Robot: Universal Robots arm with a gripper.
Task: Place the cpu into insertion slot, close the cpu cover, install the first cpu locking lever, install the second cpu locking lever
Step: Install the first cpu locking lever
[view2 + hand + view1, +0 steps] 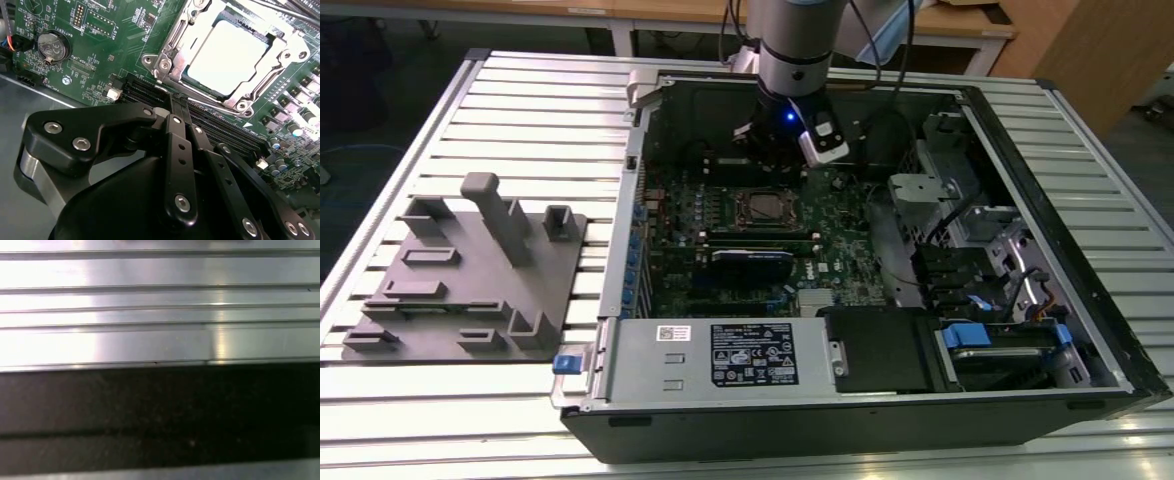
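The smooth silvery cpu (227, 55) is seen seated in the insertion slot (186, 75), framed by the metal cpu cover (280, 62). The tool (182, 117), fingers together, is held clear beside it.

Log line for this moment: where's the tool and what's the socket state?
tool: over green circuit board, beside socket | cpu: seated in insertion slot | cpu cover: down around chip | levers: cannot tell

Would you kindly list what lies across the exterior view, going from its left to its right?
Grey fixture plate → green circuit board with the cpu under the cpu cover → drive cage.
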